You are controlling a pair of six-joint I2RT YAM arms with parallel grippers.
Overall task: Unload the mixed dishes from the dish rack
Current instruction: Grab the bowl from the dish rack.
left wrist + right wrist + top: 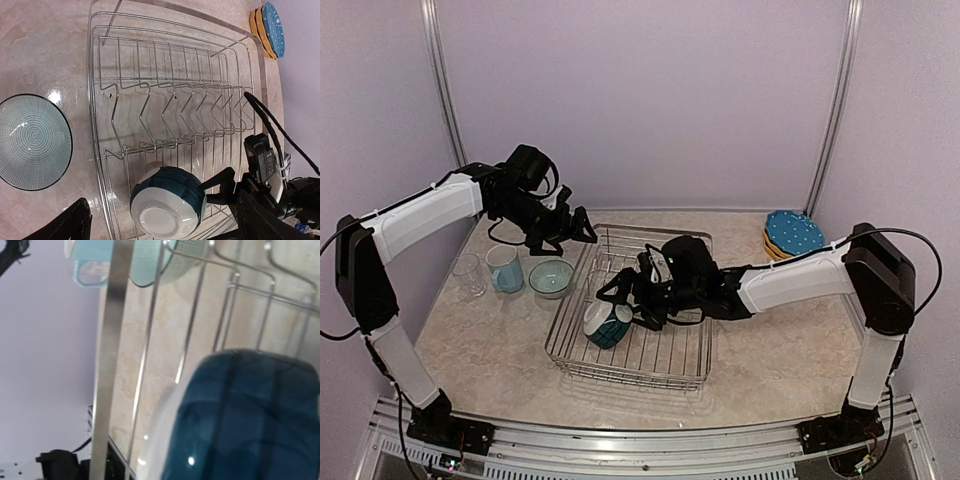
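Pale lilac walls [650, 100] round a marbled beige tabletop [780, 350], seen from above. At centre, rectangular silver wire dish rack [630, 376], nearly bare, with only one round dark teal and white bowl [607, 325] lying tipped in its near-left corner. Already out, left of the rack: tall clear glass [468, 275], light blue mug [505, 268] and round pale teal bowl [551, 277], upright in a row. Far right, by the wall: dotted blue plate [794, 232] stacked on two yellow-orange plates [769, 247]. Judged nearly done — one bowl to go. Low inside the rack, right gripper [623, 307], jaws apart either side of that bowl, not closed on it. By the rack's far-left corner, left gripper [575, 230], hovering, spread wide, empty.

From the left wrist, looking down: own fingers [75, 222] far apart at the bottom edge, gripping nothing. Dark bowl [167, 197] against the rack's rim, foot ring toward the lens, it seems. Just beside it, one black finger [220, 179] of the other arm. Next to the bowl, zigzag plate-divider prongs [163, 118], a likely snag on the way up.

From the right wrist: glazed teal side of the bowl [240, 415] filling the lower right, blurred, very close. Rack wires across the view; mug [87, 262] and pale bowl [160, 262] beyond, at the top. Own fingers not in view here. Probable obstacles: prongs, rack rim, left arm close by.
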